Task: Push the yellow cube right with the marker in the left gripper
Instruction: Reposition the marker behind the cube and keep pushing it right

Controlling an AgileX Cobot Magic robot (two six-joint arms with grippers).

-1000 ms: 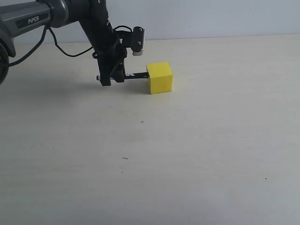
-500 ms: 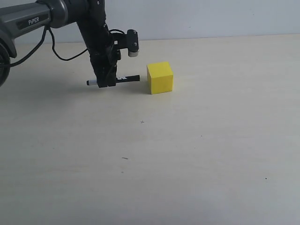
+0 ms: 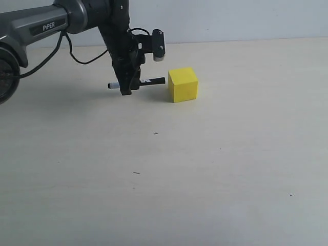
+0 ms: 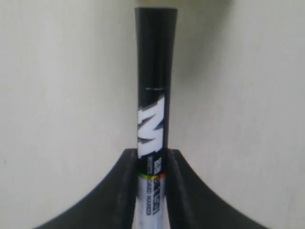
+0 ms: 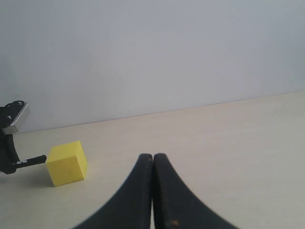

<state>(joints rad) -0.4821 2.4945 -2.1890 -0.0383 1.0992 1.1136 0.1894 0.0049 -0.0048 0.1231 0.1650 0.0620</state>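
The yellow cube (image 3: 183, 84) looks light and rigid to me, a plain block that should slide on the smooth pale table (image 3: 215, 169) rather than tip, provided I press low and near the middle of the face turned towards the pen. An off-centre push would probably spin it. I have no need to grasp it, only to nudge it. The marker (image 3: 155, 81) is stiff enough, though its slick round barrel could pivot between the fingers if the cube resists. The left gripper (image 3: 126, 87) is clamped on the barrel at the label print, holding the pen roughly level with its black end aimed at the cube. That end sits just beside the cube, and I cannot tell whether it touches. The cube rests on the table, right of the gripper in the exterior view. It is bright yellow, matte, sharp-edged and unmarked. The right gripper (image 5: 153, 186) has its fingers pressed together on nothing.
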